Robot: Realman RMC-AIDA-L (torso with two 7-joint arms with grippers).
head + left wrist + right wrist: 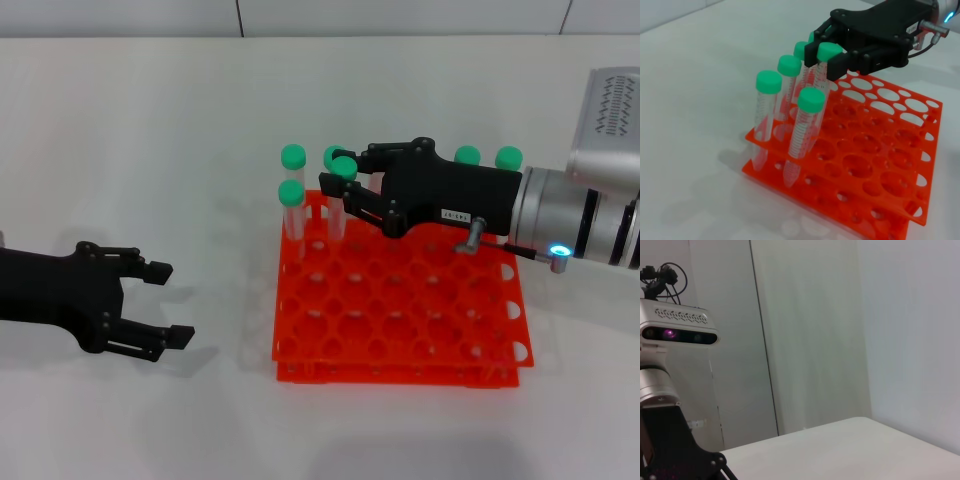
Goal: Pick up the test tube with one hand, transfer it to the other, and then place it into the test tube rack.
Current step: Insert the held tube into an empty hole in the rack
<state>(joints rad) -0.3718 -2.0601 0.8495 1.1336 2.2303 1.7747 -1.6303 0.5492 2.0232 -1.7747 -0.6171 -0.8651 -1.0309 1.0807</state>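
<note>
The orange-red test tube rack (400, 376) stands mid-table, also seen in the left wrist view (835, 172). My right gripper (352, 178), black with a white label and a blue wrist light, reaches over the rack's far left part and is shut on the test tube (343, 170) just under its green cap. The tube stands upright with its lower end in a rack hole. From the left wrist view, the same gripper (826, 62) clamps the tube (828, 51). My left gripper (178, 302) rests open and holds nothing, left of the rack.
Other green-capped tubes stand in the rack: two at the far left corner (292, 157) (291, 193), one behind the held tube (333, 154), two at the far right (467, 155) (509, 157). The right wrist view shows my left arm, a wall and the table's edge.
</note>
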